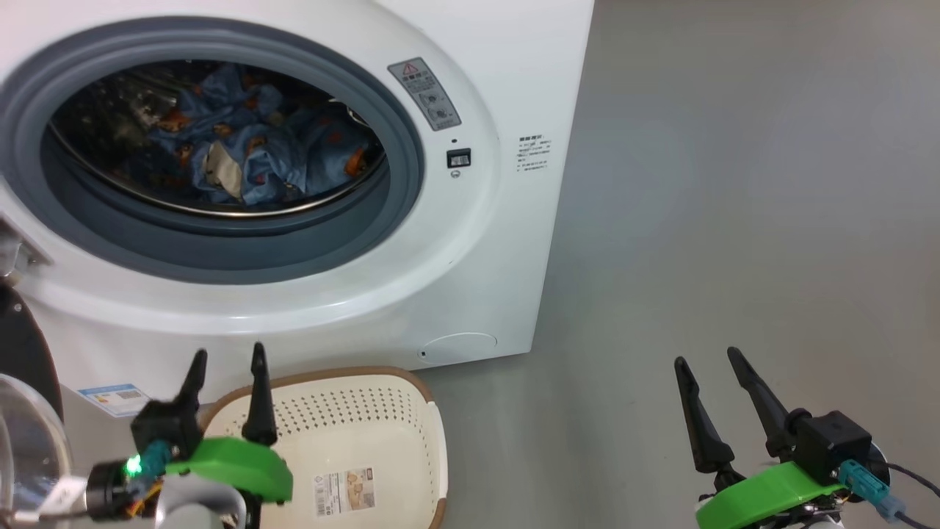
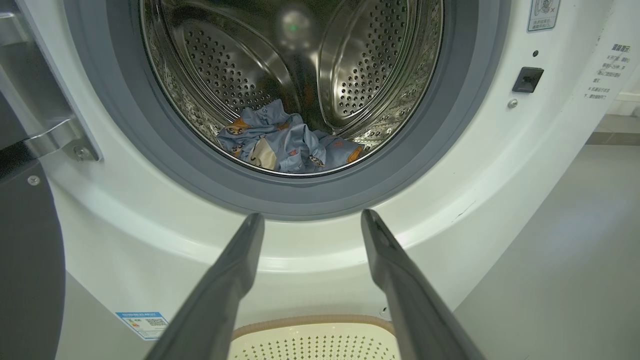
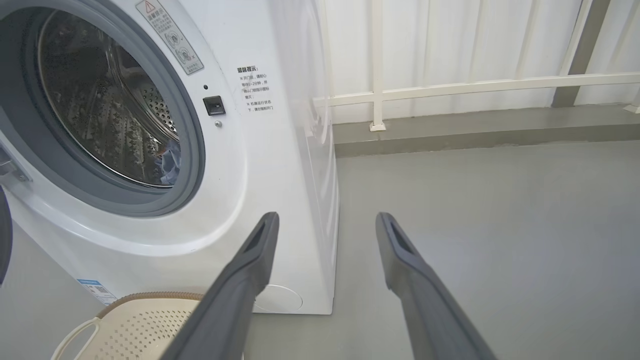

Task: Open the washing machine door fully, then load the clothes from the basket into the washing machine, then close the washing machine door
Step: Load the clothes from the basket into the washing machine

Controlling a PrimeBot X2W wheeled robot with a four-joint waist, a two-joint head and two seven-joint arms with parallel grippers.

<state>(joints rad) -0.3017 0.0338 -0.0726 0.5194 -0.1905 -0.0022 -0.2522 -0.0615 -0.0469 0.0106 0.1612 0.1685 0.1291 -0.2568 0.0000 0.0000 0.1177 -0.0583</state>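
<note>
I see the clothes (image 1: pixel 242 147) lying in the drum of the washing machine (image 1: pixel 470 242), its door (image 1: pixel 26 353) swung open on its left side. The basket (image 1: pixel 352 411) sits just in front of it. My left gripper (image 1: pixel 228 356) hovers over the basket and my right gripper (image 1: pixel 705 356) off the machine's right corner, both with fingers spread and holding nothing.

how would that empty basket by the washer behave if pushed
The basket looks like thin perforated plastic and is empty, so it is probably light. On the smooth grey floor it would likely slide rather than tip. Its moulded walls seem stiff.

Grey floor (image 1: pixel 698 220) under washing machine (image 1: pixel 477 257) and basket (image 1: pixel 396 411)
</note>
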